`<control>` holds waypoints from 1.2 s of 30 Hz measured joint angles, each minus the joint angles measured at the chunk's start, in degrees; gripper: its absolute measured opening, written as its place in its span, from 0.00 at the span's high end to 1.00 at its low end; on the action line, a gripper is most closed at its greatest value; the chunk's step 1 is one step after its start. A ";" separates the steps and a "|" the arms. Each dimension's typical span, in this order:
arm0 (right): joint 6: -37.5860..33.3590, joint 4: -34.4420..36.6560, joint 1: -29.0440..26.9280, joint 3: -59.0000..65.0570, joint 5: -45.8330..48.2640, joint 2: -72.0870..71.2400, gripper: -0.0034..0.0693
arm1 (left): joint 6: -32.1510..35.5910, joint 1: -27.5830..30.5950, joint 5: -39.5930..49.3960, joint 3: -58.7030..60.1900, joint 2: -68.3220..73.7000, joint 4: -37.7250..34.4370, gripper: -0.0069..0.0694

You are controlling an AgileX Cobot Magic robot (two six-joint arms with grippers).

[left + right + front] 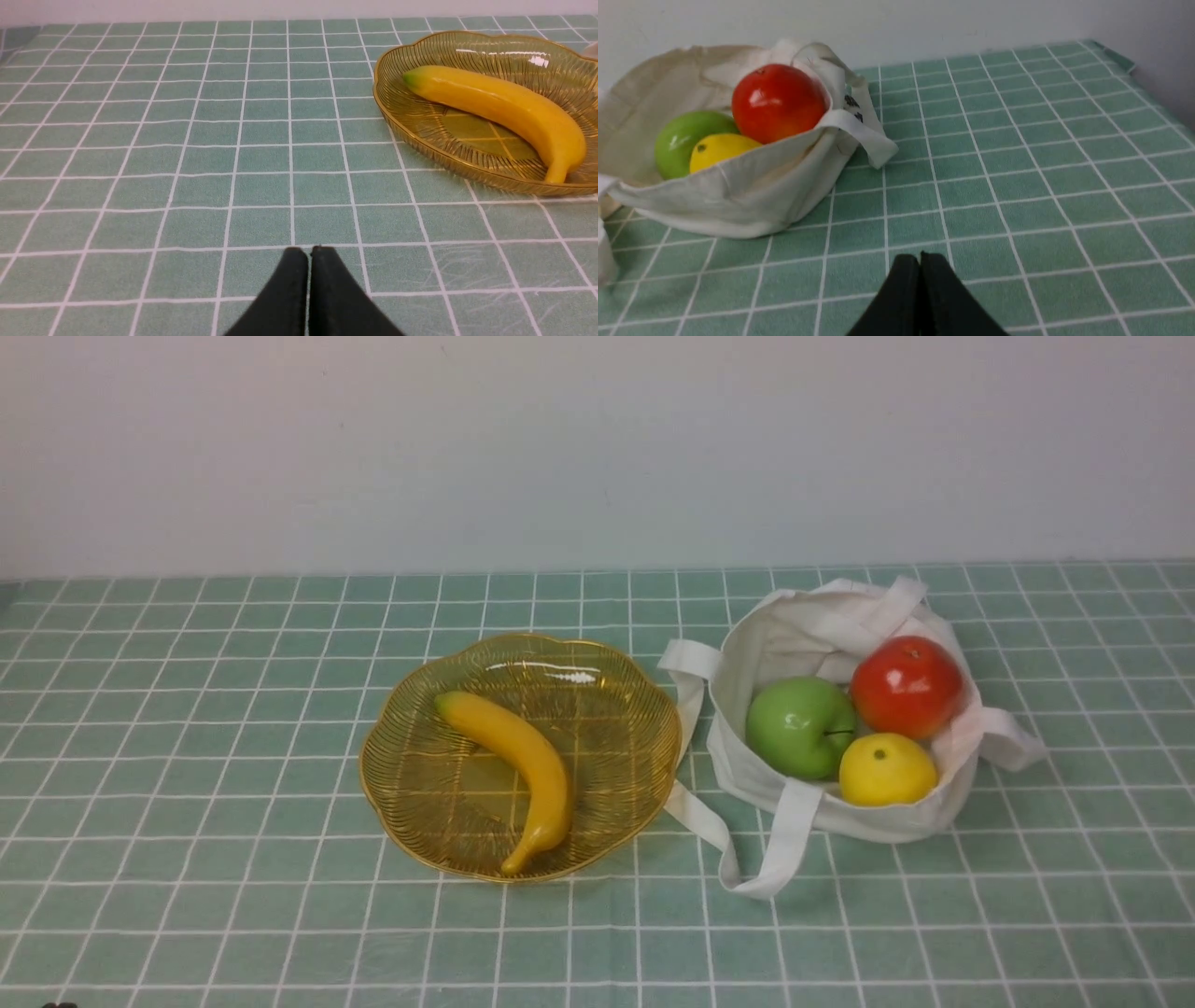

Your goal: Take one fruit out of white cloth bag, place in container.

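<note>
One banana [518,765] inside dish [401,807]; bag [747,756] just beside rim.

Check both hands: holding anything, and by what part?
Nothing held. Left hand and right hand are both shut on nothing, above bare tablecloth. The banana lies free in the dish.

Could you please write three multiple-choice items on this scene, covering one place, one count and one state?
1. Where does the long curved yellow banana lie?
A. in the soft white cloth bag
B. in the shallow amber ribbed plastic dish
C. on the green checked tablecloth

2. How many fruits are in the bag?
A. one
B. two
C. three

3. How is the left gripper?
A. shut and empty
B. open
C. holding the banana

Answers:
1 B, the banana rests inside the dish's rim.
2 C, the green apple, red apple and round yellow fruit.
3 A, its fingertips meet above bare cloth.
</note>
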 joint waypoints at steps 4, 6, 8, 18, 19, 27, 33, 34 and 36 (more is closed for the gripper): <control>-0.35 0.35 2.07 0.43 -2.33 -0.04 0.97 | 0.00 0.00 0.00 0.00 0.00 0.00 0.92; -0.82 0.35 3.56 0.43 -2.39 -0.04 0.97 | 0.00 0.00 0.00 0.00 0.00 0.00 0.92; -1.85 0.35 6.79 0.43 -2.39 -0.07 0.97 | 0.00 0.00 0.00 0.00 0.00 0.00 0.92; -3.11 0.35 11.87 0.43 -2.39 -0.07 0.97 | 0.00 0.00 0.00 0.00 0.00 0.00 0.92; -3.15 0.35 11.92 0.43 -2.40 -0.07 0.97 | 0.00 0.00 0.00 0.00 0.00 0.00 0.92; -3.23 0.35 11.92 0.43 -2.45 -0.07 0.97 | 0.00 0.00 0.00 0.00 0.00 0.00 0.92; -3.23 0.35 11.92 0.43 -2.45 -0.07 0.97 | 0.00 0.00 0.00 0.00 0.00 0.00 0.92; -3.23 0.35 11.92 0.43 -2.45 -0.07 0.97 | 0.00 0.00 0.00 0.00 0.00 0.00 0.92; -3.23 0.35 11.92 0.43 -2.45 -0.07 0.97 | 0.00 0.00 0.00 0.00 0.00 0.00 0.92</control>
